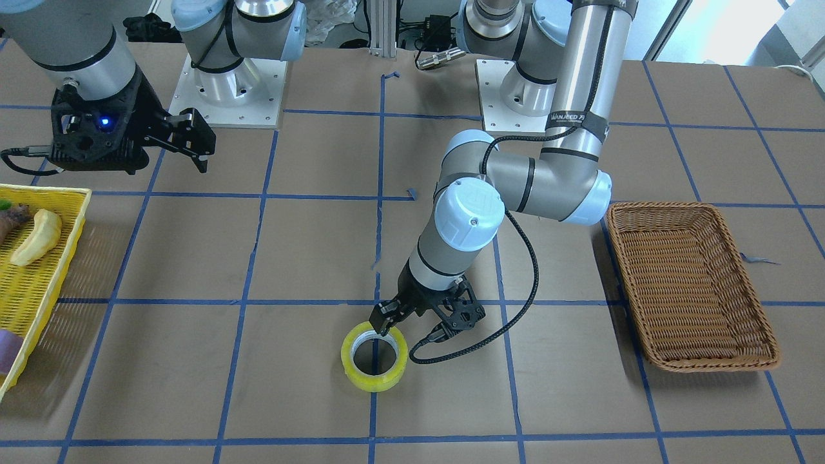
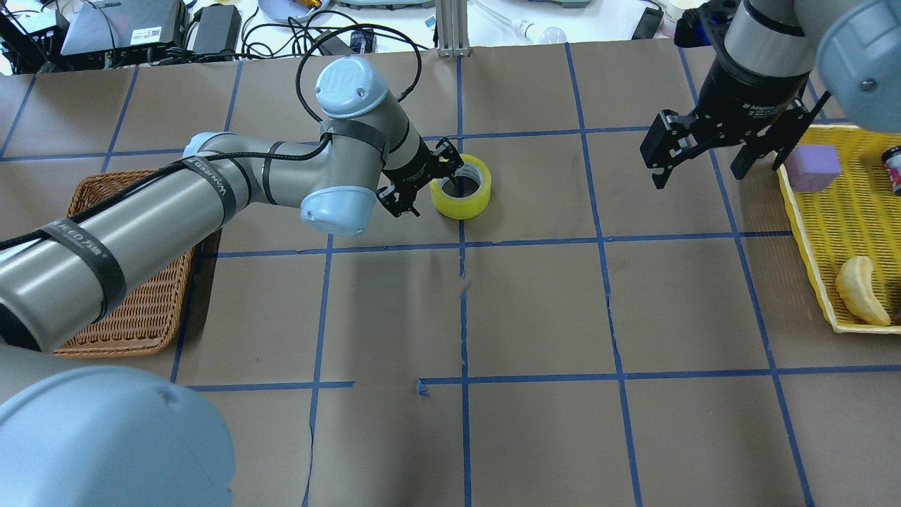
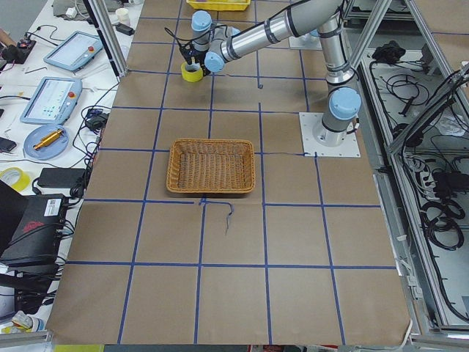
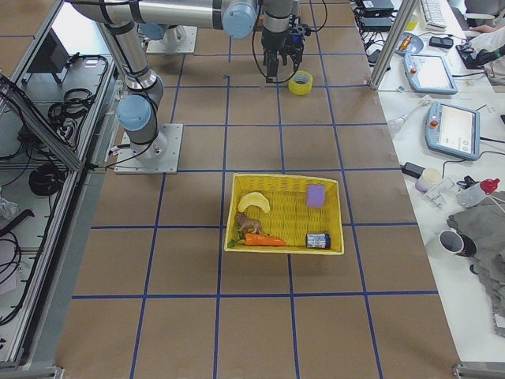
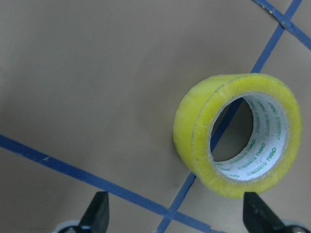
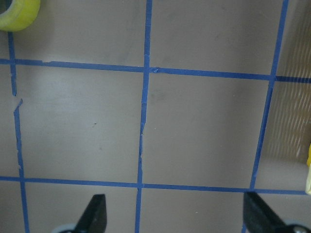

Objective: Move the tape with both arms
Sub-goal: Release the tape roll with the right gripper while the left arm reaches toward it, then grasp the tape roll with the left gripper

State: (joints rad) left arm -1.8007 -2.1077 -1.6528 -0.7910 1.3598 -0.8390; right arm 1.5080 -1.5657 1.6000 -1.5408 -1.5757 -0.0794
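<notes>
The tape (image 1: 374,357) is a bright yellow roll lying flat on the brown table, hole up, near the middle grid line. It also shows in the overhead view (image 2: 462,186) and the left wrist view (image 5: 238,136). My left gripper (image 1: 422,319) is open and empty. It hangs low just beside the roll, with one finger (image 1: 383,318) over the roll's rim. The left wrist view shows both fingertips (image 5: 99,213) wide apart, with the roll off to one side. My right gripper (image 2: 700,158) is open and empty, held above the table far from the tape, near the yellow basket.
A brown wicker basket (image 1: 689,283) stands on my left arm's side. A yellow mesh basket (image 2: 809,218) on the right arm's side holds a banana (image 2: 860,290) and a purple block (image 2: 813,167). Blue tape lines grid the table.
</notes>
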